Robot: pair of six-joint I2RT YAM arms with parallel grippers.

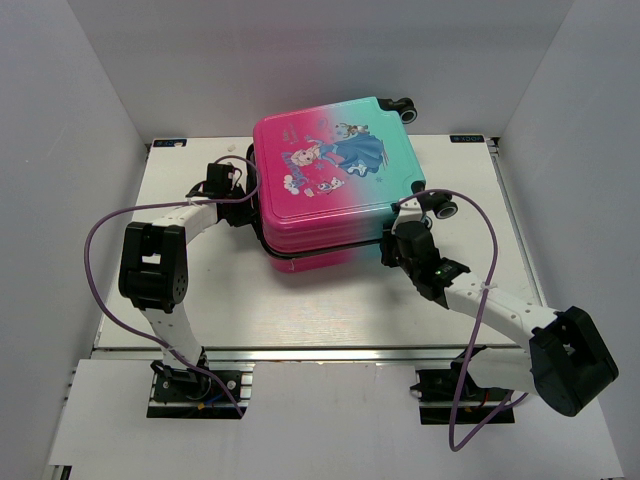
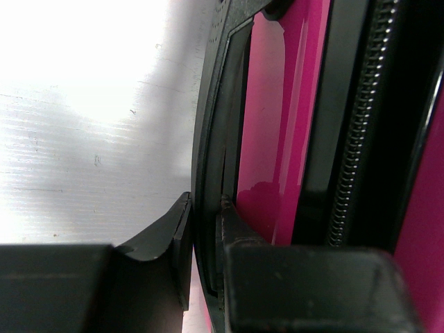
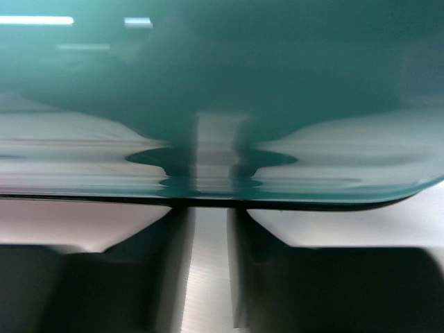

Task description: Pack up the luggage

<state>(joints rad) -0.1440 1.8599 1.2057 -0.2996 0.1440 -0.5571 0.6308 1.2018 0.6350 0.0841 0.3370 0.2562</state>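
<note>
The left claw pinches the suitcase handle; the right claw is a little open. A slip could shift the suitcase.

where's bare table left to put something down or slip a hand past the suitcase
Free: the near strip of table between the suitcase and the arm bases, and the far-right patch beyond the wheel. Crowded: the suitcase's left side, where the left gripper pinches its handle, and its near-right corner by the right gripper.
</note>
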